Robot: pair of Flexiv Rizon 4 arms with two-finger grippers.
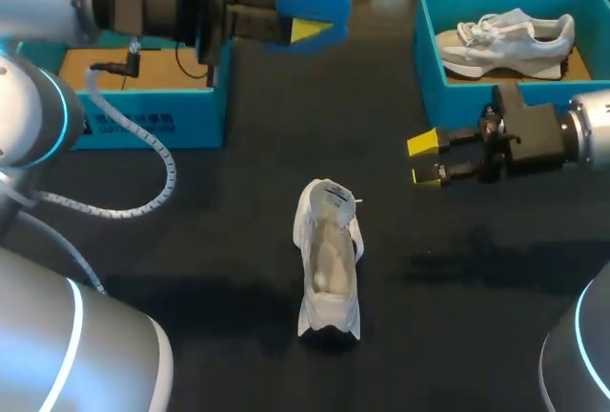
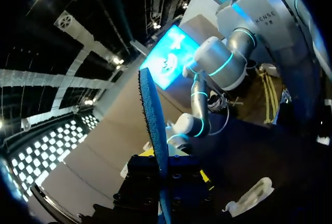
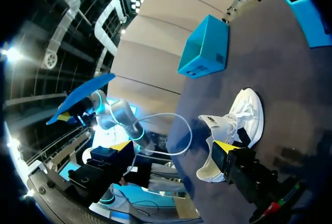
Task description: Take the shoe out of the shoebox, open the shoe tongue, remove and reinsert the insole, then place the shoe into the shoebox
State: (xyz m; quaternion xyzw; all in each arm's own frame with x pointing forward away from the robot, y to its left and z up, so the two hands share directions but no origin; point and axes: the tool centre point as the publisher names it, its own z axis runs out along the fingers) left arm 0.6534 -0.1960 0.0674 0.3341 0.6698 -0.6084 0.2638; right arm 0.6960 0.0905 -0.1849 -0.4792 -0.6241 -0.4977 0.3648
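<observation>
Two white shoes are counted: one shoe [image 1: 329,259] out on the one dark table [image 1: 238,221], and a second shoe [image 1: 505,42] inside a box. Two blue boxes are counted, a left box [image 1: 143,116] and a right box [image 1: 427,50], and only one blue insole [image 1: 313,0] is counted. Two arms are counted, each with one gripper, so two grippers in all: the left gripper [image 1: 310,30] and the right gripper [image 1: 426,158], with two yellow tips seen on the right one.
</observation>
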